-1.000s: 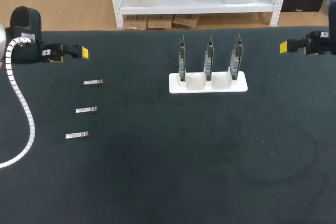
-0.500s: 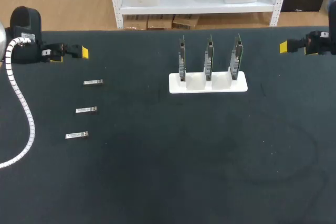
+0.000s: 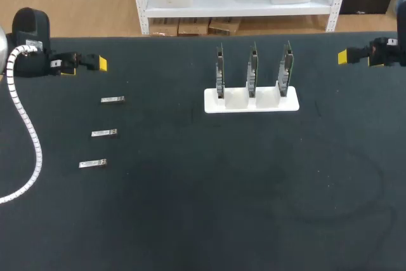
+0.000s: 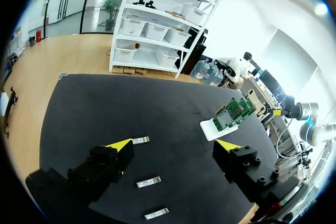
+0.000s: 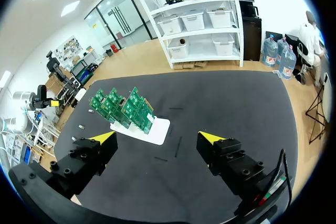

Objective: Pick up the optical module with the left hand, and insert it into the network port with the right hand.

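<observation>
Three silver optical modules lie in a column at the table's left: the far one [image 3: 112,99], the middle one [image 3: 104,133] and the near one [image 3: 92,164]. The left wrist view shows them under and ahead of my left gripper [image 4: 173,146], which is open and empty high above them; the far module [image 4: 140,140] lies between its fingers in the picture. In the head view the left gripper [image 3: 85,65] hangs at the far left. A white holder [image 3: 251,101] carries three upright green port boards [image 5: 123,108]. My right gripper [image 5: 157,138] is open and empty, at the far right edge [image 3: 346,56].
A white ribbed cable [image 3: 28,138] from my left arm curves over the table's left edge. The black table [image 3: 241,195] lies bare between the modules and the holder and along its front.
</observation>
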{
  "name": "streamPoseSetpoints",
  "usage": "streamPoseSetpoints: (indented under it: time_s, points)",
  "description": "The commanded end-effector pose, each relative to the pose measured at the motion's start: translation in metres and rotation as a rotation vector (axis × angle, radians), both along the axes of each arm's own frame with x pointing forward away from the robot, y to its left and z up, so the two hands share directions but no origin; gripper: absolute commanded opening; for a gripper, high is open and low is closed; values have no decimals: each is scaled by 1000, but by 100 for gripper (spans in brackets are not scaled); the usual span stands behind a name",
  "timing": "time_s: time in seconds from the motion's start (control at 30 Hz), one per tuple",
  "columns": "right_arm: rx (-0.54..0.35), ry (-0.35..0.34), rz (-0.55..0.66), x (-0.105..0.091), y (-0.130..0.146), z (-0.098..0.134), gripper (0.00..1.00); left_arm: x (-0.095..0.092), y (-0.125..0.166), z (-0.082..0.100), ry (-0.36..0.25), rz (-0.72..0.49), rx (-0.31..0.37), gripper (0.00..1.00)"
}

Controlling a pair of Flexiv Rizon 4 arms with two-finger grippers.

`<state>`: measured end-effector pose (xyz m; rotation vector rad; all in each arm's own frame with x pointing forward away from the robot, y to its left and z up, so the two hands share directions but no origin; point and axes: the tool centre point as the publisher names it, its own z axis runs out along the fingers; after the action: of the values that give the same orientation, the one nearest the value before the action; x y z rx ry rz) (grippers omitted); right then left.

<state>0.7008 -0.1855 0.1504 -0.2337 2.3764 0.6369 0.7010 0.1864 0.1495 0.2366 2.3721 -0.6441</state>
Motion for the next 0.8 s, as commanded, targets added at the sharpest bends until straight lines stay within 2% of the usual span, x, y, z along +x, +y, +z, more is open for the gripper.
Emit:
streamPoseSetpoints:
  time_s: [0.03,0.13,0.33,0.4,0.47,0.67,0.7,0.8]
  points:
    - [-2,-1,-3,-1,1,0,100,0,-1,1,2,2,3,100]
    - [-2,-1,-3,-1,1,0,100,0,-1,1,2,2,3,100]
    - [-2,-1,-3,-1,1,0,100,2,2,0,-71,-45,95,100]
    - [-2,-1,-3,-1,1,0,100,5,3,-4,-104,-68,144,100]
    - [-2,-1,-3,-1,1,0,100,8,4,-10,-112,-113,204,100]
    - [-2,-1,-3,-1,1,0,100,21,8,-28,-108,-279,386,100]
    - [-2,-1,-3,-1,1,0,100,25,10,-28,-125,-264,389,100]
    - [-2,-1,-3,-1,1,0,100,37,13,-29,-90,-307,435,100]
